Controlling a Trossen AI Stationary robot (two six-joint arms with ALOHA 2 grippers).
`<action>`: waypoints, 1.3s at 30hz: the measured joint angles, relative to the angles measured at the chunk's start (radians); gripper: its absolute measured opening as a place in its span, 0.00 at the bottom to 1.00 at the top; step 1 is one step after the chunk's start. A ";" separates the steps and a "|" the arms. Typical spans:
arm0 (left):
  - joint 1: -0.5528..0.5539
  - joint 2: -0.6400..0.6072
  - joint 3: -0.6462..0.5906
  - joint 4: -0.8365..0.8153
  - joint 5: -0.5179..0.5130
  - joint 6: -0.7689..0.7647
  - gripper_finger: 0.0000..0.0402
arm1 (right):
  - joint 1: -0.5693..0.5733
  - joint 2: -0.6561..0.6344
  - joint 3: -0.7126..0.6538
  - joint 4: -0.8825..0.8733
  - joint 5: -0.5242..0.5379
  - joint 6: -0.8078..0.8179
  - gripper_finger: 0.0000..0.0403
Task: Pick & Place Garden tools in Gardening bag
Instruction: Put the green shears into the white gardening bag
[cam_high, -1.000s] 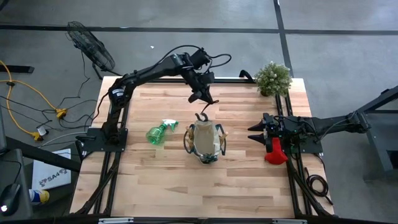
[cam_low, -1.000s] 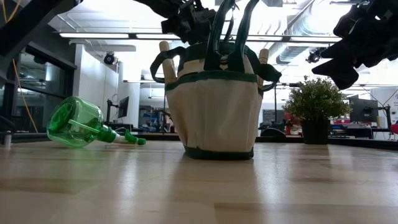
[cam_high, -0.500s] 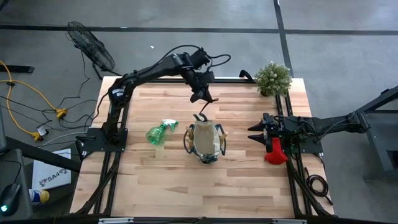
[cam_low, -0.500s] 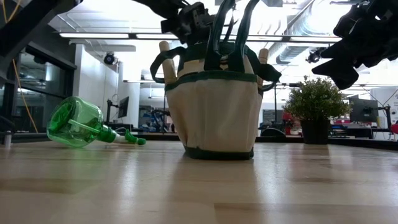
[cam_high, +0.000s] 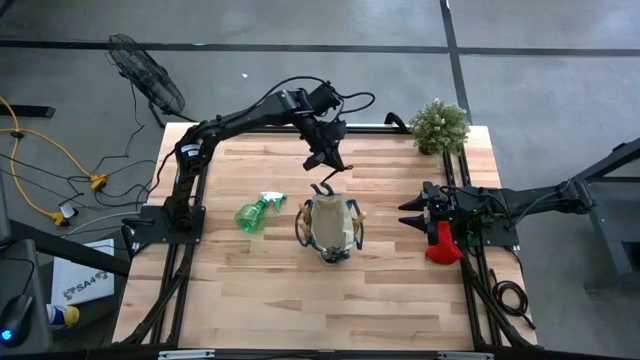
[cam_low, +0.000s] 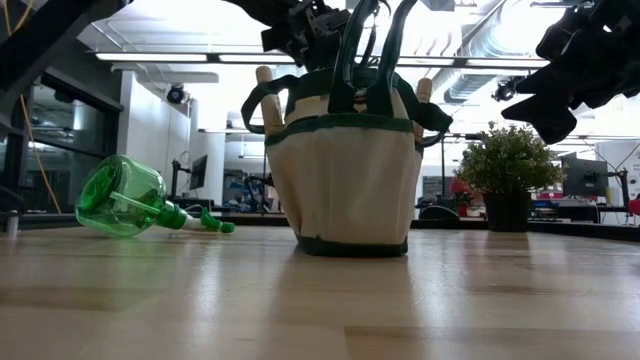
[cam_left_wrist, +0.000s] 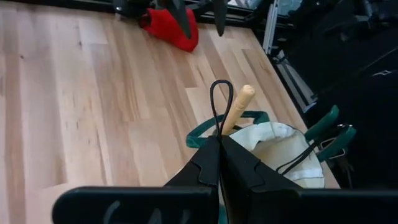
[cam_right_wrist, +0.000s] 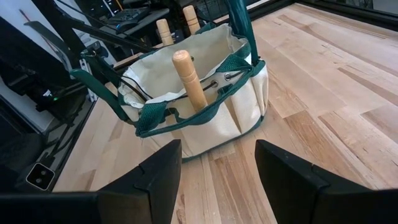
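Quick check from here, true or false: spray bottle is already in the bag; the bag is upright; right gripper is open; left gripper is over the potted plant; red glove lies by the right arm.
1. The spray bottle is in the bag. False: it lies on the table beside it.
2. The bag stands upright. True.
3. The right gripper is open. True.
4. The left gripper is over the potted plant. False: it hangs just behind the bag.
5. The red glove lies by the right arm. True.

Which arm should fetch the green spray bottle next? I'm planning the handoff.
Left, probably. The spray bottle lies on the left arm's side of the gardening bag. The left tool hovers, shut, behind the bag; the right tool, open, waits across the bag.
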 joint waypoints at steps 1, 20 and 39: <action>-0.001 0.000 0.000 0.000 0.002 0.000 0.00 | 0.000 0.000 0.000 0.000 0.000 0.000 0.49; -0.006 0.000 0.000 0.003 0.028 -0.009 0.32 | 0.000 0.000 0.000 0.000 0.000 0.000 0.49; -0.011 -0.054 0.001 -0.052 -0.022 0.032 0.34 | 0.000 0.000 0.000 0.000 0.000 0.000 0.49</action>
